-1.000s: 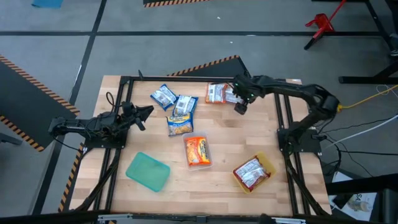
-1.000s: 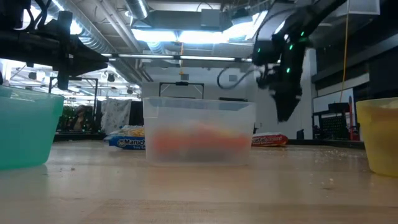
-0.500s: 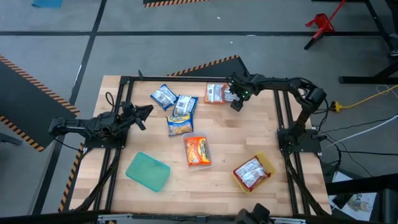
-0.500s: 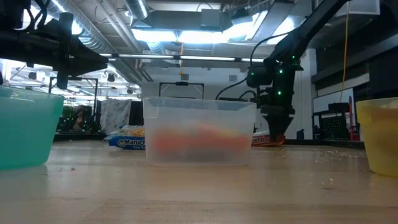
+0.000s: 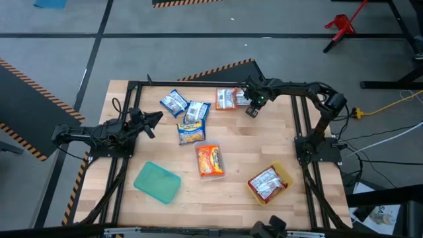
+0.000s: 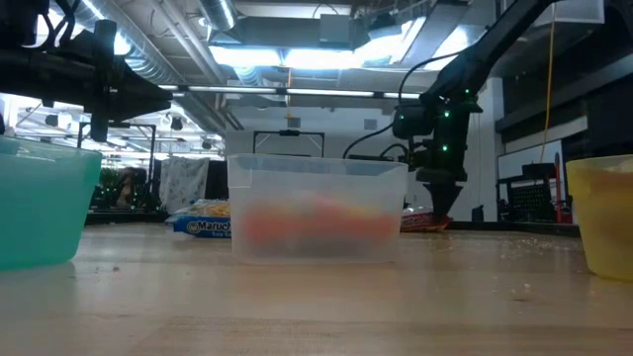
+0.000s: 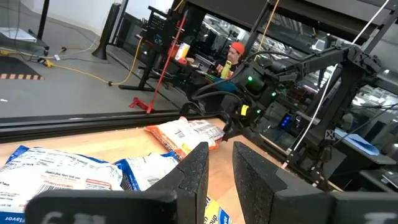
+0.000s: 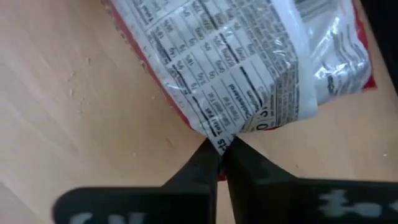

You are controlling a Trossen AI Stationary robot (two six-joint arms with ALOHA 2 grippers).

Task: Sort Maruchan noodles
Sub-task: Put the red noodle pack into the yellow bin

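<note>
Right gripper point(image 5: 250, 106) is down at the far side of the bench point(image 5: 291, 152), jaws pinched shut on the edge of a red-and-silver noodle packet point(image 5: 229, 99), which lies flat on the wood just ahead of the fingers point(image 8: 205, 163). Left gripper point(image 5: 153, 120) hovers well apart near the left edge, jaws parted, nothing between them; blue-white packets point(image 5: 192, 116) lie just ahead of it. Another red packet sits in the yellow tray point(image 5: 286, 177).
</note>
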